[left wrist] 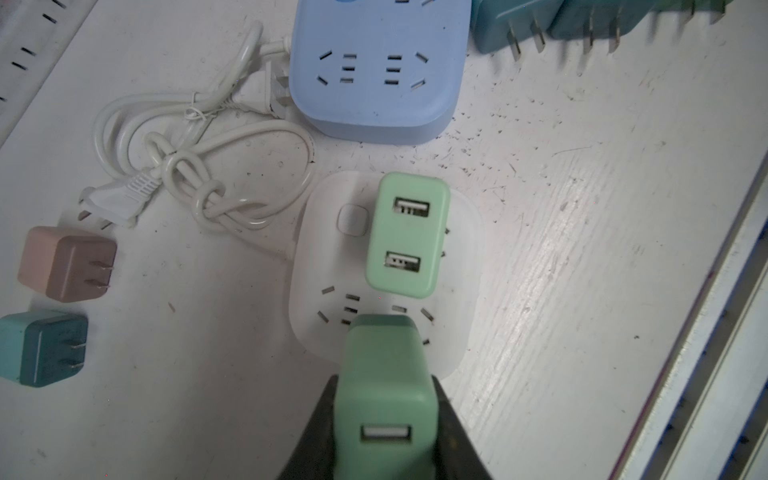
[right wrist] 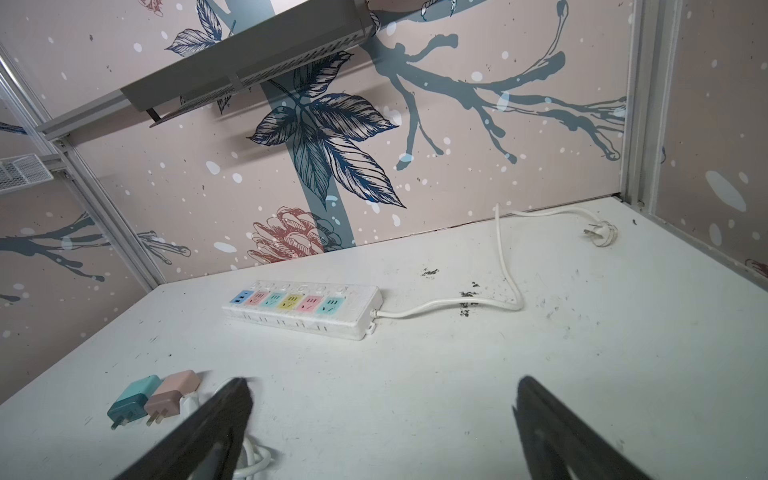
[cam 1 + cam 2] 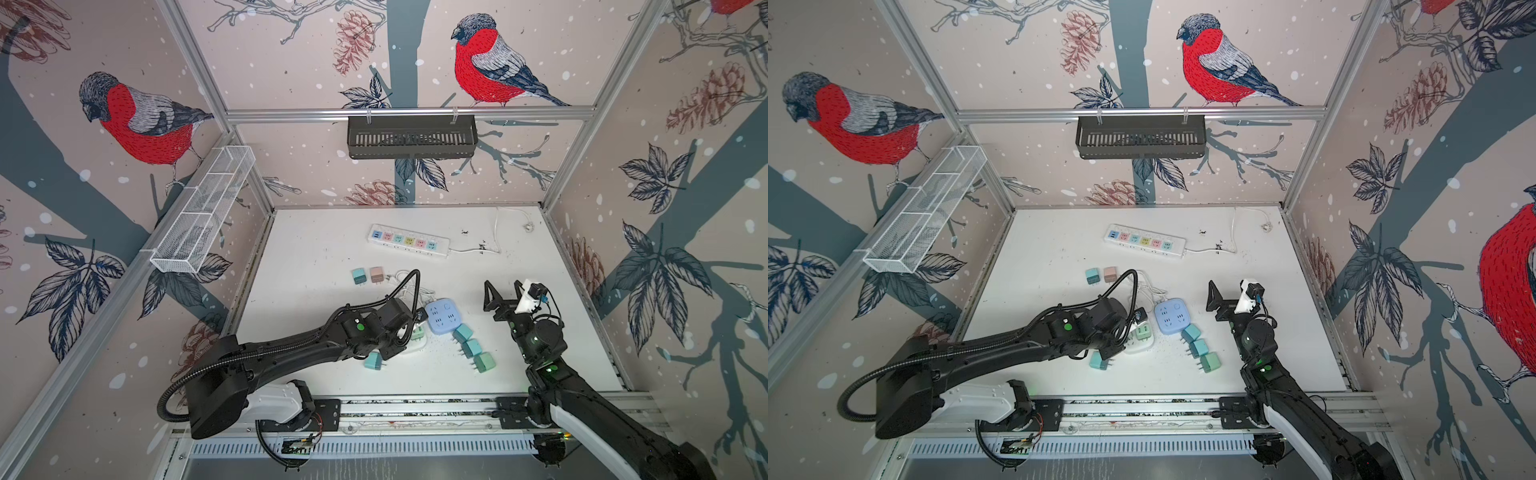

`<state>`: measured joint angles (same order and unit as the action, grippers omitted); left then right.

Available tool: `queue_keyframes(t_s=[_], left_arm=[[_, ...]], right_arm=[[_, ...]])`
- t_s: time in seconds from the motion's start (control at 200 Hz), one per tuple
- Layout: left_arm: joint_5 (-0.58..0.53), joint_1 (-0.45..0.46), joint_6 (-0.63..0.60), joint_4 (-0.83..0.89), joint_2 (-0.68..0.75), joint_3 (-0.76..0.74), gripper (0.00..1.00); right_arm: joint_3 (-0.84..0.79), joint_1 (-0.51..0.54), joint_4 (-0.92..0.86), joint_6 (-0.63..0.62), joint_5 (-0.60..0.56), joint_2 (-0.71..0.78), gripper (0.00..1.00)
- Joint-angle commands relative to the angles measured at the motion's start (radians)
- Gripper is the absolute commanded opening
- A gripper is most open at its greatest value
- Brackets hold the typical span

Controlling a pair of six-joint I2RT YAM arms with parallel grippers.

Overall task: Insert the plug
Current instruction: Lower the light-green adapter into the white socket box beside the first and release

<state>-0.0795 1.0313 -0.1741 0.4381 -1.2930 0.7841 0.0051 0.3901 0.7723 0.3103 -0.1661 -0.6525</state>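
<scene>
The left claw (image 1: 384,388) is pinching a mint-green plug (image 1: 380,353) by its two sides, its dark fingers (image 1: 453,432) pressing flat against the body. The plug is hanging over one end of a white socket block (image 1: 320,257) and covering part of that block's free row of slots. Its prongs are hidden, so whether they are touching the slots cannot be told. One USB port is showing on the plug's back face.

A second green plug (image 1: 407,235) is sitting in the same block beside a rounded button (image 1: 353,220), showing two USB ports. A blue socket block (image 1: 374,104) is lying just beyond, with a knotted white cord (image 1: 208,137) beside it. A pink plug (image 1: 66,264) and a teal plug (image 1: 41,349) are lying side by side, prongs out. In a top view, two more teal plugs (image 3: 473,347) and a green one are lying in a row by the blue block's corner.

The right claw (image 2: 384,386) is hovering above the table (image 2: 540,374), spread wide and gripping nothing, well apart from the blocks. A long power strip (image 2: 303,309) is lying near the back wall, its sockets coloured blue, pink, green, yellow, pink and teal. Any print on it is too small to read.
</scene>
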Motion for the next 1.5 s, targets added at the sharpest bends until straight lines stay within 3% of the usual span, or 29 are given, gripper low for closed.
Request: queue_keyframes(t_s=[0.0, 0.866, 1.496], left_arm=[[0.014, 0.002, -0.021, 0.013, -0.019, 0.015, 0.00], [0.053, 0.001, -0.047, -0.036, -0.040, -0.015, 0.00], [0.106, -0.053, -0.033, 0.067, -0.172, 0.091, 0.00]], right_arm=[[-0.048, 0.000, 0.045, -0.006, 0.007, -0.001, 1.00], [-0.046, 0.000, 0.048, -0.009, 0.016, -0.004, 1.00], [-0.048, 0.000, 0.045, -0.010, 0.023, -0.004, 1.00]])
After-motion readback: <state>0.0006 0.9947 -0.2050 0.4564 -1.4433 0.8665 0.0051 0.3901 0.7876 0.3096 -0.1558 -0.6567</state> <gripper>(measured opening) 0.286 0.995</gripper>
